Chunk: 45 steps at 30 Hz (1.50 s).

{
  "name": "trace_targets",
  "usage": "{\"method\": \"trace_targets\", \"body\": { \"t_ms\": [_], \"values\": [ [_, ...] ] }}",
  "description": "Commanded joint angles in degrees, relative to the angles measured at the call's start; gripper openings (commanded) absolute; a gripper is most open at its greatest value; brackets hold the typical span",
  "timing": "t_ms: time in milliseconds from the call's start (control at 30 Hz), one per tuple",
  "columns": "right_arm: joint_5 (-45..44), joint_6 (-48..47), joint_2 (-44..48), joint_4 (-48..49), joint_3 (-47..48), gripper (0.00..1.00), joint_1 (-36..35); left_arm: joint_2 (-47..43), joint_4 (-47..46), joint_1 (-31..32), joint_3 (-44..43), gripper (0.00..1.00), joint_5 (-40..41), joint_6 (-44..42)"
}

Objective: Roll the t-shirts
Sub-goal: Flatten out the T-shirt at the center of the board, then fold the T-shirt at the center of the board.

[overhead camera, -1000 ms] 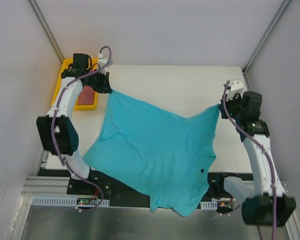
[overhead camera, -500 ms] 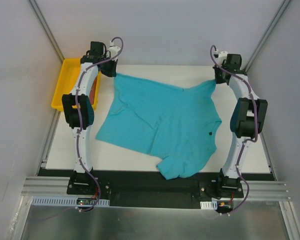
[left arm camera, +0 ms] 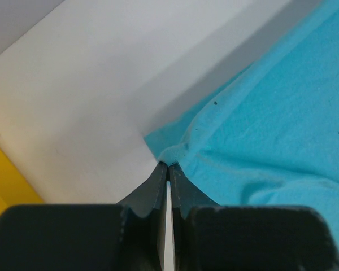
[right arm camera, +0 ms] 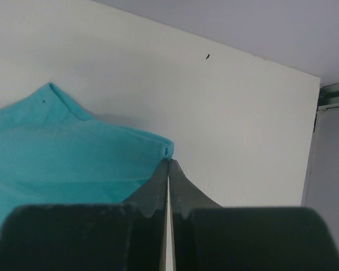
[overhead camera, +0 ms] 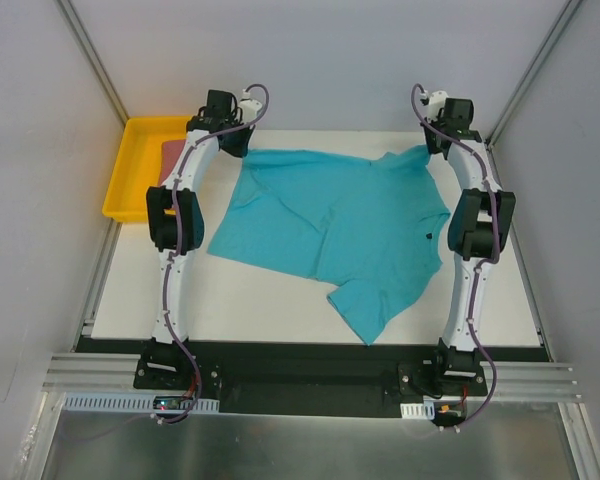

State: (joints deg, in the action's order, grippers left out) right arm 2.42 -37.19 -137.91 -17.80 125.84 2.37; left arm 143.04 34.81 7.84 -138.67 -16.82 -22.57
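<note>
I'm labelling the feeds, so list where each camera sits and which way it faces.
Top view: fixed above and behind the robot, looking down at the table; left arm and right arm show whole.
Left wrist: on the left arm, looking along its shut left pincer at a pinched corner of the blue t-shirt.
Right wrist: on the right arm, looking along its shut right pincer at another pinched corner.
Shared: all three show the blue t-shirt and table.

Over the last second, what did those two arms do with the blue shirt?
Still gripping corners of the teal t-shirt, the left pincer and right pincer dragged it away from the near edge, onto the table. The yellow tray stayed put.
</note>
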Motion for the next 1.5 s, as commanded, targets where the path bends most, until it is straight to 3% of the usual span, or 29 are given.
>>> {"method": "trace_targets", "body": {
  "t_ms": [0,267,833,1467],
  "values": [
    [-1.9,-1.5,8.5,-0.6,-3.8,0.01,-0.4,-5.2,-0.5,-0.4,0.6,0.00,-0.2,-0.5],
    [-2.1,-1.1,18.9,-2.8,-15.5,0.01,-0.2,-6.3,-0.6,-0.5,0.1,0.00,-1.4,-7.3],
    [-2.0,0.1,31.2,-7.9,-27.9,0.01,0.5,-5.0,-5.5,-1.3,-3.5,0.00,-4.1,-19.4],
    [0.2,2.4,45.1,-15.5,-42.6,0.01,0.4,-16.0,-5.5,-1.9,16.1,0.00,-6.3,-41.8]
  ]
}}
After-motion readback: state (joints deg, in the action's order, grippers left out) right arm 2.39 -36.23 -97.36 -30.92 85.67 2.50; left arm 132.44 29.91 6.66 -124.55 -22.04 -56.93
